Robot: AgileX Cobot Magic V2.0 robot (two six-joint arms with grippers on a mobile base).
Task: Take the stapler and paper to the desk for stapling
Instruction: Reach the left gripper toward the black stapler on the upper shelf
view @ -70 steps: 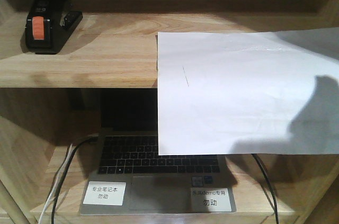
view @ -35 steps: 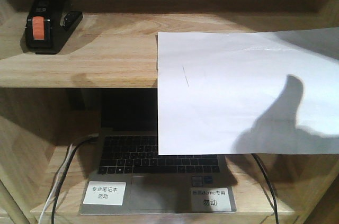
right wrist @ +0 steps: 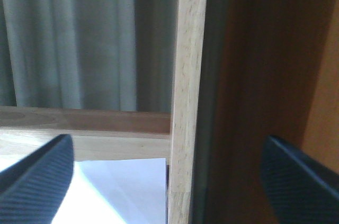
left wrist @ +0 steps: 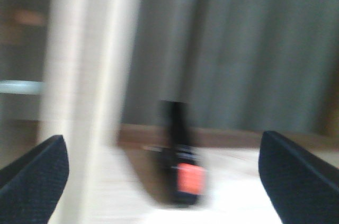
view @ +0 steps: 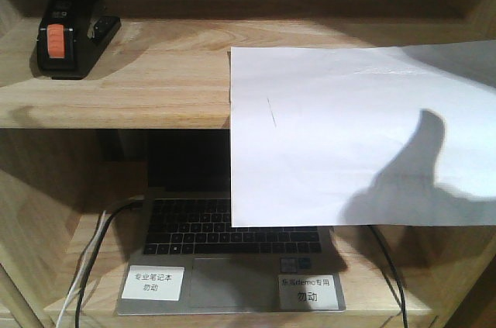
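Light wood shelf board (view: 155,88) carries both task things in the front view: the stapler (view: 66,37) sits at its far left, and the paper (view: 349,134) hangs over its front edge at the right, above a laptop (view: 232,258). Neither gripper nor the desk shows here. In the blurred left wrist view, the left gripper (left wrist: 167,181) has its jaws wide apart and empty, with the stapler (left wrist: 183,166) straight ahead between them, touching neither. In the right wrist view, the right gripper (right wrist: 169,181) is likewise spread and empty, the paper (right wrist: 122,187) ahead to its left and a shelf upright (right wrist: 185,75) dead ahead. Nothing seems grabbed yet; both pickups, the carry and the stapling remain.
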